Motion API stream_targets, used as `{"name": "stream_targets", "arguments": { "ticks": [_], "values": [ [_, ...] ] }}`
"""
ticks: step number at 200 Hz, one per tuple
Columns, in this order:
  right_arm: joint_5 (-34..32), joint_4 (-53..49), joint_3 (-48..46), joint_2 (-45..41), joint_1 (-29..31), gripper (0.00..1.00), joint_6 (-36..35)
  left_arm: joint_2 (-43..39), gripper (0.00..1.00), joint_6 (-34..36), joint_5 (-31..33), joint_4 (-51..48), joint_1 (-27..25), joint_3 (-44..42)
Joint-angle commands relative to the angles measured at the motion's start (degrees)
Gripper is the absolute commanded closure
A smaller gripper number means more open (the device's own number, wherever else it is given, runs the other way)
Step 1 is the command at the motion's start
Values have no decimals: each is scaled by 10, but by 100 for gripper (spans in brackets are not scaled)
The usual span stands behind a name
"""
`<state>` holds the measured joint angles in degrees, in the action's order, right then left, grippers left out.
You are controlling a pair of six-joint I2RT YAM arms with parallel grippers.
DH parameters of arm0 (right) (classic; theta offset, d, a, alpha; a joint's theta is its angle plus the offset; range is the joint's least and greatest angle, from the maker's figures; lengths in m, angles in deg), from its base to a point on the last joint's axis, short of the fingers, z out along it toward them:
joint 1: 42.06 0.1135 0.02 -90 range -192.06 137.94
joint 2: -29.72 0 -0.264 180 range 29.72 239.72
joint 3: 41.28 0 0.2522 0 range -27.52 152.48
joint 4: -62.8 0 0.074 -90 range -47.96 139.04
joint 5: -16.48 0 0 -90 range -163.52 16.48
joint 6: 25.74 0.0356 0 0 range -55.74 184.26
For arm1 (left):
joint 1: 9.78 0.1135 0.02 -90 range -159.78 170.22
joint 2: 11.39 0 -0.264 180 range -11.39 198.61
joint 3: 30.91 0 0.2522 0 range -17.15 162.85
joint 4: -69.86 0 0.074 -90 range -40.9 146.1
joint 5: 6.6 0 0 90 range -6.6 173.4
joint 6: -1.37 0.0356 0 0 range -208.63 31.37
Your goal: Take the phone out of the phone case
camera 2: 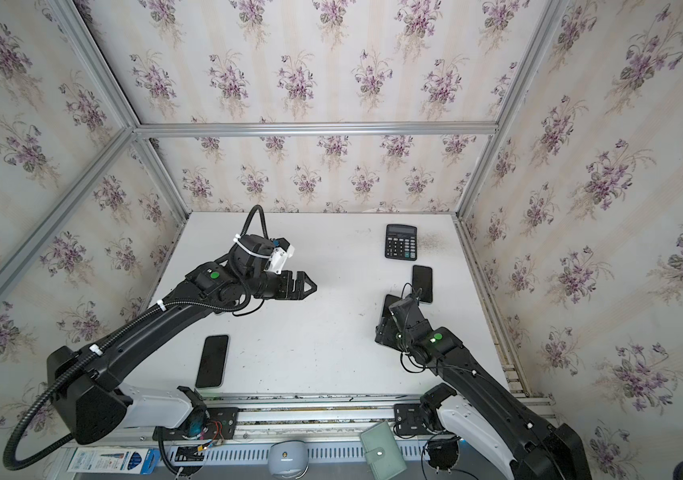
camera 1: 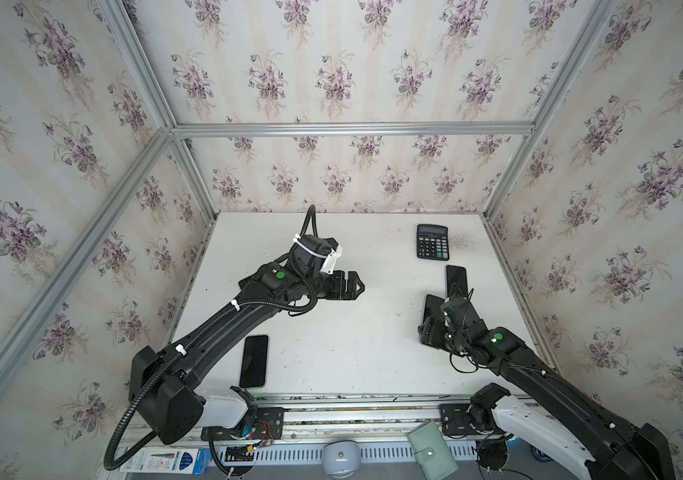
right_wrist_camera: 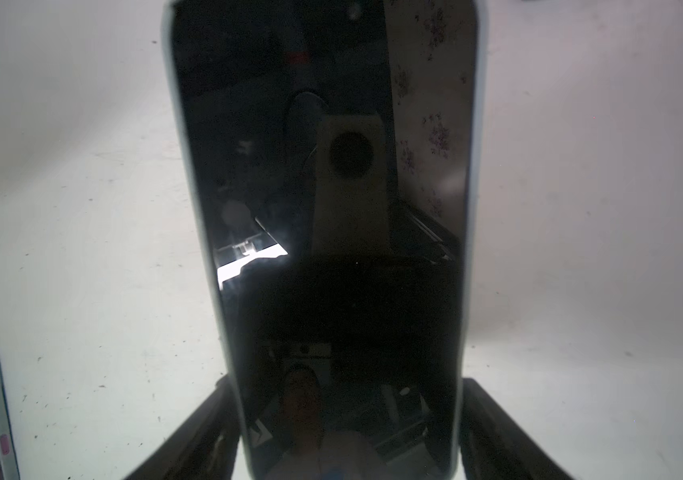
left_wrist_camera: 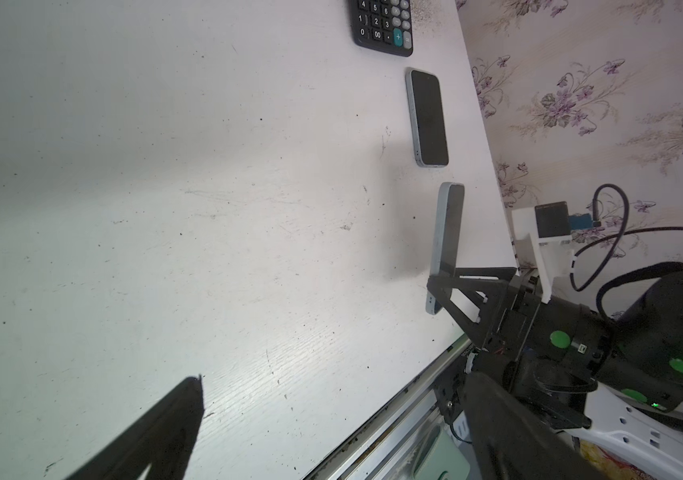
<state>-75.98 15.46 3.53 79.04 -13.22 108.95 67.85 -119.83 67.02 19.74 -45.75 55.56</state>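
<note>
The left arm (camera 1: 215, 328) and the right arm (camera 1: 560, 395) are made of black links, each with a white shell (camera 1: 223, 409). A black ribbed conduit (camera 1: 117, 436) is bound to the left arm with white zip ties (camera 1: 235, 307). Round green stickers (camera 1: 279, 274) are set on the wrist joints. A white camera bracket (camera 1: 331, 259) is fitted. Thin black cables (camera 1: 462, 368) are seen on the right arm. The fingers (left_wrist_camera: 441, 287) are black open triangular frames.

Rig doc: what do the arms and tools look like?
Both arms are black with a white shell near the base and round green markers by the wrist. The left arm carries corrugated black conduit fixed with white ties; the right arm has thin loose black cables. The left tool and right tool have black, triangular open-frame fingers.
</note>
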Motion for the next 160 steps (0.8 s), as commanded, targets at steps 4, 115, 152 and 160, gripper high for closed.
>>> {"name": "stream_targets", "arguments": {
  "ticks": [4, 115, 152, 160],
  "values": [
    [-36, 79, 38, 20, 54, 65, -39, 15, 0, -10, -31, 23, 5, 17],
    [-120, 229, 107, 110, 200, 69, -121, 69, 0, -18, -129, 32, 39, 51],
    [-108, 241, 110, 120, 205, 70, -125, 88, 2, -24, -144, 45, 40, 62],
    [-105, 242, 109, 121, 206, 70, -125, 94, 3, -23, -148, 48, 40, 66]
  ]
}}
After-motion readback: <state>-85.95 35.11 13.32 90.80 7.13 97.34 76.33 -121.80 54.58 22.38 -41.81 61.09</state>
